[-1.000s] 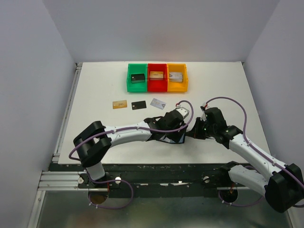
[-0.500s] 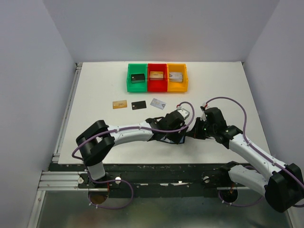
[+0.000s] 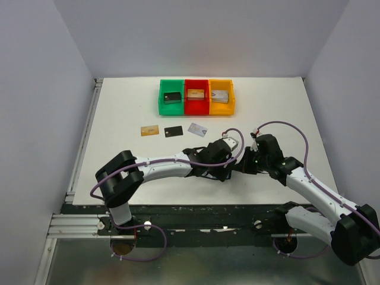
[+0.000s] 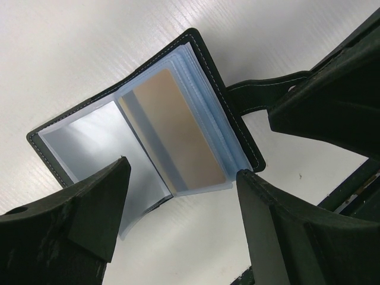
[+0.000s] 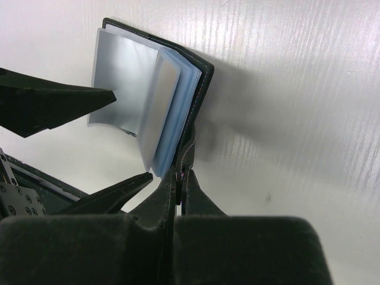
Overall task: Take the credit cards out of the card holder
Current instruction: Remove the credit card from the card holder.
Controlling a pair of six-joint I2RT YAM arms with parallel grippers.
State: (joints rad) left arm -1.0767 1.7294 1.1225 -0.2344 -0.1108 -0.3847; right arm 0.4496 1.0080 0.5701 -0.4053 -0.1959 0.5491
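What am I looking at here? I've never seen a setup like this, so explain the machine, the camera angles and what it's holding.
This is a robot with a left arm and a right arm bolted at the near edge of a table. The wide picture comes from a camera above and behind them. The two close-ups come from a camera on each wrist, looking past that arm's own gripper. On the table lie three loose cards: a gold card, a black card and a silver card. Behind them stand a green bin, a red bin and an orange bin, each with something inside. The right gripper is shut on the strap of an open black card holder. The left gripper is open, close over it. A tan card shows inside it.
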